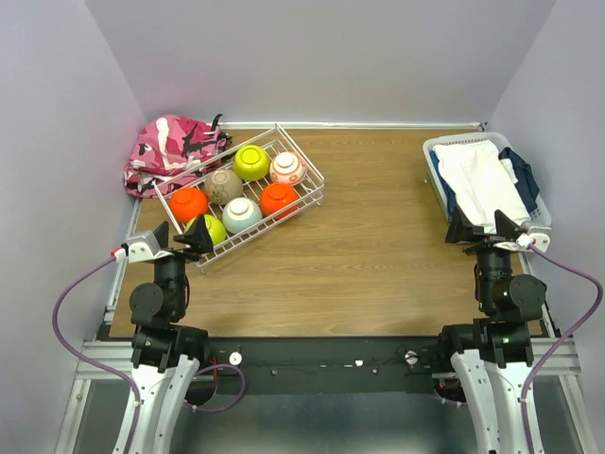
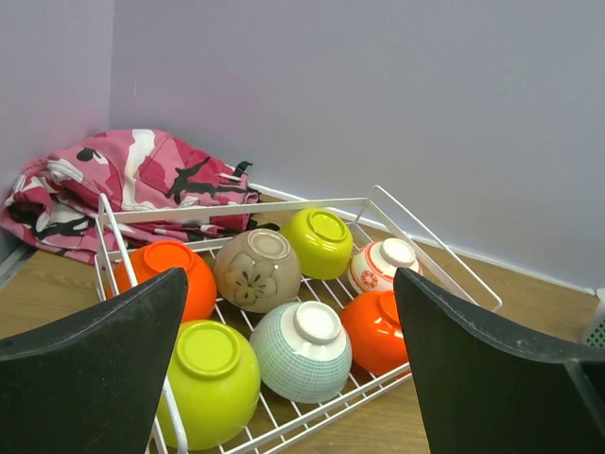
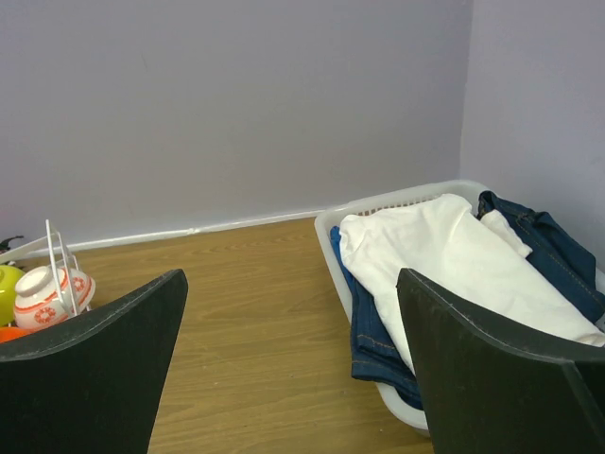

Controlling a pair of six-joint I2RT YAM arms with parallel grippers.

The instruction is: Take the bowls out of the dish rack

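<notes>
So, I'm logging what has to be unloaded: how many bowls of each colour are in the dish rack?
Orange bowls: 2
Lime-green bowls: 2
Tan bowl: 1
Pale teal bowl: 1
White bowl with red pattern: 1
Total: 7, all in the dish rack

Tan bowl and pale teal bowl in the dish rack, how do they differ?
The tan bowl is brownish with a flower on its side; the teal bowl is pale with fine grid lines. The tan bowl's foot matches its body; the teal bowl's foot is white. The tan bowl sits in the dish rack's far row, the teal bowl in the near row. Both lie bottom-up and look similar in size.
</notes>
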